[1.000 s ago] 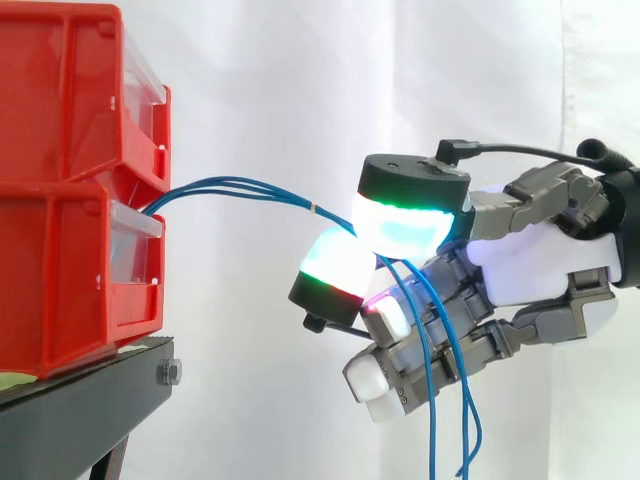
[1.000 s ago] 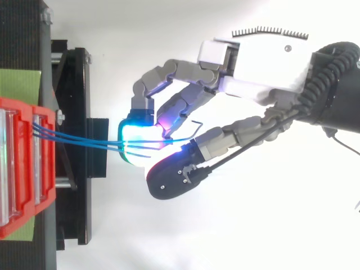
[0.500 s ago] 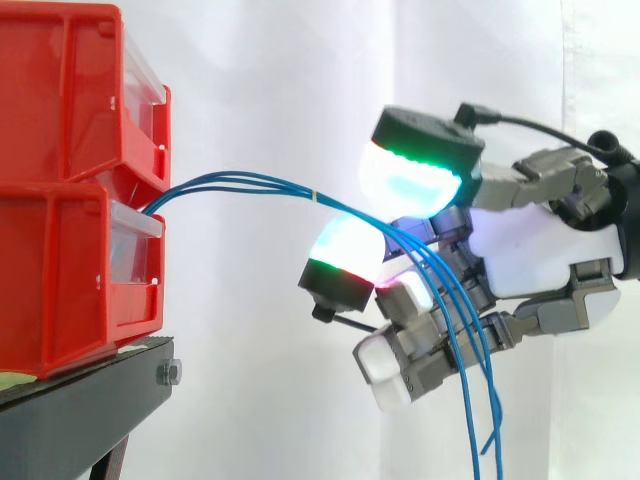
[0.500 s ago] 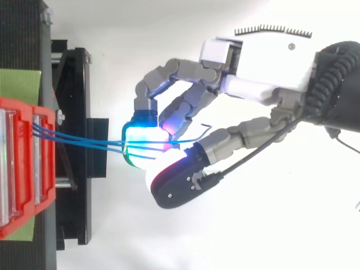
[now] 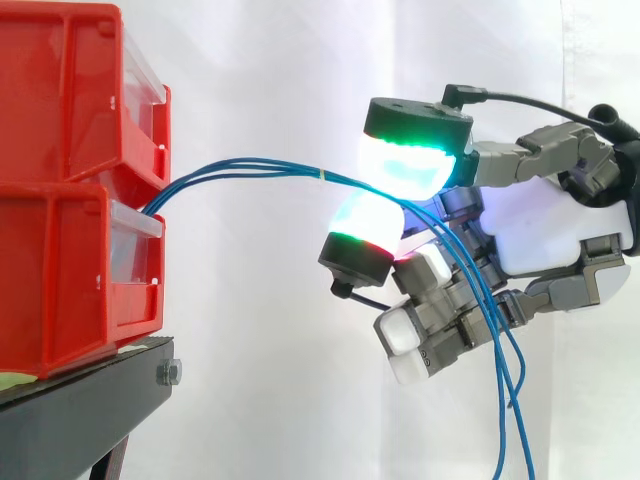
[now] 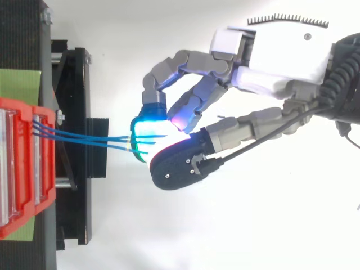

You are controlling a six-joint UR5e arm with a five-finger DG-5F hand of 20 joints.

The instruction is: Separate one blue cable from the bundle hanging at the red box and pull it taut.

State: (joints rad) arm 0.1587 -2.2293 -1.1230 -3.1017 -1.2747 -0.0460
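My hand [image 5: 540,240] sits to the right of the red boxes [image 5: 60,270], with two glowing pads [image 5: 405,170] closed toward each other and the blue cables [image 5: 250,168] running through the narrow gap between them. I judge it clamped on the cables, though I cannot tell whether one strand or all of them is caught.

The cables leave the slot between the upper and lower box at the left and arc right, slack. They meet at a small pale band [image 5: 320,175] just short of my pads, then drop past my curled lower fingers and out of the bottom of the side view. From above, the strands [image 6: 84,139] lie close together as they reach the pads.

That closeness is the main risk. If the pinch holds more than one strand, pulling right will drag the whole bundle and separate nothing. A light grip could let the thin strand slide out. The loose ends hanging over my lower fingers could snag. A hard pull might shift the boxes on the black stand [image 5: 80,410].
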